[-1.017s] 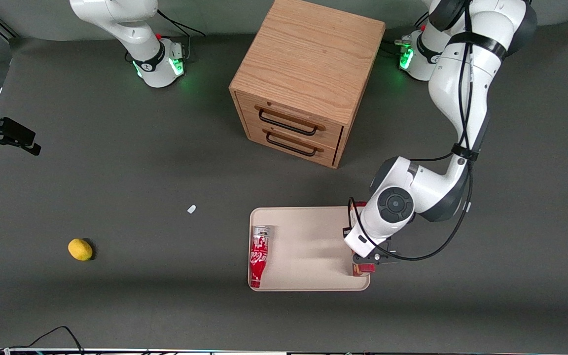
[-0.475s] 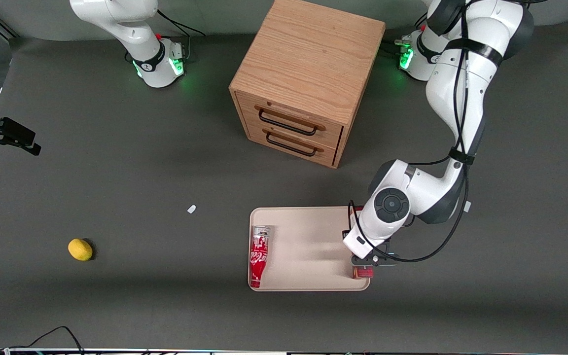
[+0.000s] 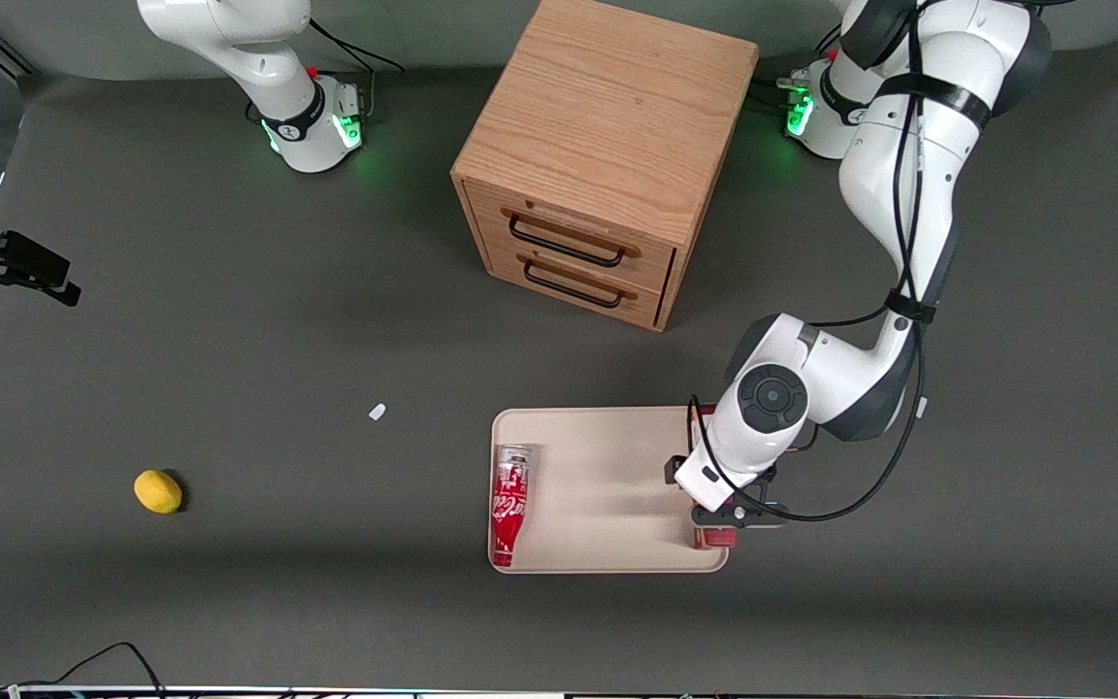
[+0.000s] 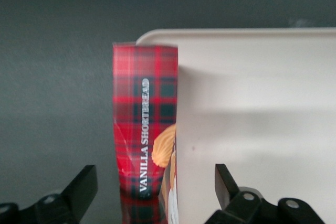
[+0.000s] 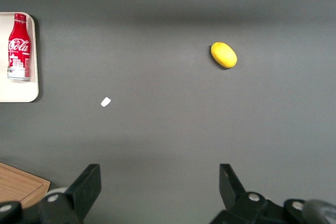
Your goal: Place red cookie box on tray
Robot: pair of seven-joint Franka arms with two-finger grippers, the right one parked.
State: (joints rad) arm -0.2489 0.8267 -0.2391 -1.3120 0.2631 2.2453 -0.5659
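Red box [image 4: 145, 145] lies along the tray [image 3: 608, 505] edge that faces the working arm's end of the table, its length running along that rim. In the wrist view its plaid side with the words "VANILLA SHORTBREAD" shows, with a tan cookie picture beside the lettering; the box reaches up to the tray's rounded corner. Whether it sits fully inside the rim or partly on it cannot be told. In the front view only small red pieces of it [image 3: 716, 535] peek out, one above the wrist at the tray's far corner and one below the wrist, at the tray corner nearest the camera.

Gripper [image 4: 156, 195] hangs right over the box, its jaws spread wide — one finger [image 4: 81, 187] over the dark table, the other over the tray floor, neither touching the box. From the front the gripper [image 3: 729, 505] is mostly covered by the arm's white wrist.

A Coca-Cola bottle [image 3: 509, 503] lies flat on the tray along the rim toward the parked arm's end, well apart from the box. A wooden drawer cabinet [image 3: 608, 155] stands farther from the front camera than the tray. A lemon [image 3: 158, 491] and a small white scrap [image 3: 378, 412] lie on the table [image 3: 229, 320] toward the parked arm's end.
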